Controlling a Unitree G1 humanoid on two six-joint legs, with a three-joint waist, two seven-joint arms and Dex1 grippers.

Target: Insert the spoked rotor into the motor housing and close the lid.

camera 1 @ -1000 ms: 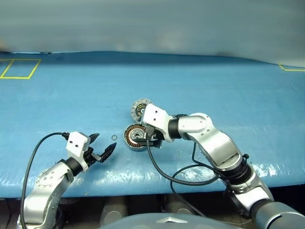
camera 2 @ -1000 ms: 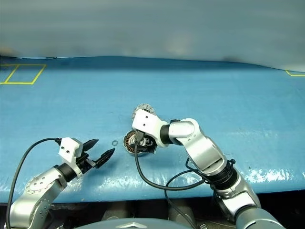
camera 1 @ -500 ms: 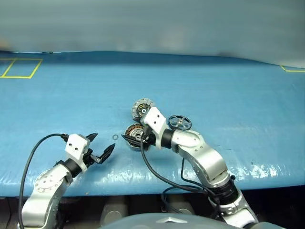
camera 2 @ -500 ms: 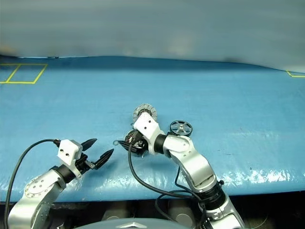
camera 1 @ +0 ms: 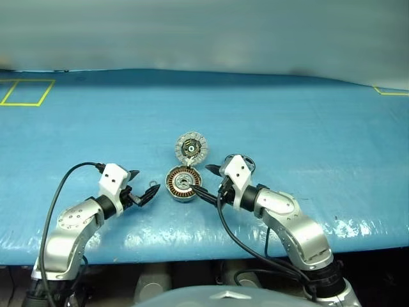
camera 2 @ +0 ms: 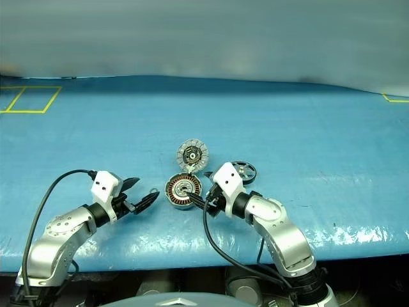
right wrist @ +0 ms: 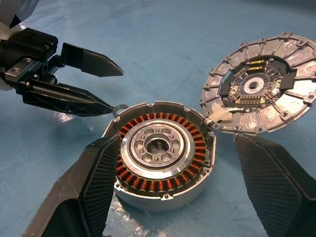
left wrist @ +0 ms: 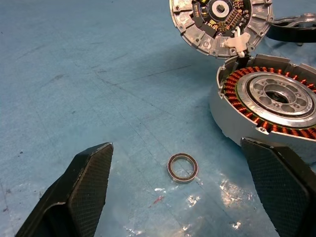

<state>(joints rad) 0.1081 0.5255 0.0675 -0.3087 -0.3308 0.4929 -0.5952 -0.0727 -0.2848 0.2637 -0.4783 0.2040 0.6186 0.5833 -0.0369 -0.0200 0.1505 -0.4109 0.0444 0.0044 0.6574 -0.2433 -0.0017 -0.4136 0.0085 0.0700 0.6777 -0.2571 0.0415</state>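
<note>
The motor housing, a grey can ringed inside with copper windings, lies open on the blue table. Its lid is swung back flat on the far side, joined at the rim, segmented face up. The spoked rotor lies on the table right of the housing, partly behind my right wrist. My right gripper is open just right of the housing, pointing at it, nothing held. My left gripper is open left of the housing, with a small washer ring on the table between its fingers.
The blue table stretches wide around the parts. Yellow tape marks sit at the far left. The table's front edge runs close below both grippers. Black cables trail from both wrists.
My right arm has drawn back from over the housing to its right and sunk lower, uncovering housing, lid and rotor. My left gripper has moved forward toward the washer.
</note>
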